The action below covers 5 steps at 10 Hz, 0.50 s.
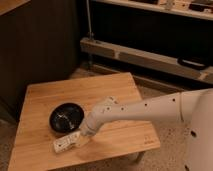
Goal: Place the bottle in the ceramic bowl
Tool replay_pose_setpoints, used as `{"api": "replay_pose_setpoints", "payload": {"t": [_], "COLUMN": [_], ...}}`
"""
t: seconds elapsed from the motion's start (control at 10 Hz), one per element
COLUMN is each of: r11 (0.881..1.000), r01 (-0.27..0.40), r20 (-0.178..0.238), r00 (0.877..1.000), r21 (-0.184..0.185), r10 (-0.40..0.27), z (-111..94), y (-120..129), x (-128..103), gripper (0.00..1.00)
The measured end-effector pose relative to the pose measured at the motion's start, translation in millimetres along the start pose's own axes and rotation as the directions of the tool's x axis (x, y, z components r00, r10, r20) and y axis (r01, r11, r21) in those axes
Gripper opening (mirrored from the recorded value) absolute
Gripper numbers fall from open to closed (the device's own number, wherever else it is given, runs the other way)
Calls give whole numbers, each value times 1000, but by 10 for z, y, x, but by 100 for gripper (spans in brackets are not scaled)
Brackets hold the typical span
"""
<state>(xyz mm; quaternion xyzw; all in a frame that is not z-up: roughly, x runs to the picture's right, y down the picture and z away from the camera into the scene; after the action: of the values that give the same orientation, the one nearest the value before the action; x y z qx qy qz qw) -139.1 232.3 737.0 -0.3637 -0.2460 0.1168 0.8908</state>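
Observation:
The small white bottle (65, 143) lies on its side on the wooden table (45, 95), near the front edge and just in front of the bowl. The glossy black ceramic bowl (65, 117) sits upright on the table to the left of centre, with pale reflections inside. My gripper (83, 136) is at the end of the white arm that reaches in from the right. It is low over the table at the bottle's right end, right beside it and just right of the bowl.
The table's front edge (100, 156) runs close below the bottle. A dark cabinet wall (40, 40) stands behind the table. A low metal shelf rail (150, 57) runs along the back right. Speckled floor (172, 145) lies to the right.

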Motion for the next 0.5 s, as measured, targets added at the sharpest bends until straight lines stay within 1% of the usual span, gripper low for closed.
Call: {"api": "replay_pose_setpoints", "payload": {"t": [0.2,0.4,0.5], "r11": [1000,1000,1000], "r01": [8,-8,-10], "r20": [6,37,39], "r00": [1000,999,999], "r21": [-10,-21,-27], "r10": [-8,9,11], "z": [58,117,147], "y": [-22,-29,-21], "x": [5,49,65], "gripper": [65,65,65]}}
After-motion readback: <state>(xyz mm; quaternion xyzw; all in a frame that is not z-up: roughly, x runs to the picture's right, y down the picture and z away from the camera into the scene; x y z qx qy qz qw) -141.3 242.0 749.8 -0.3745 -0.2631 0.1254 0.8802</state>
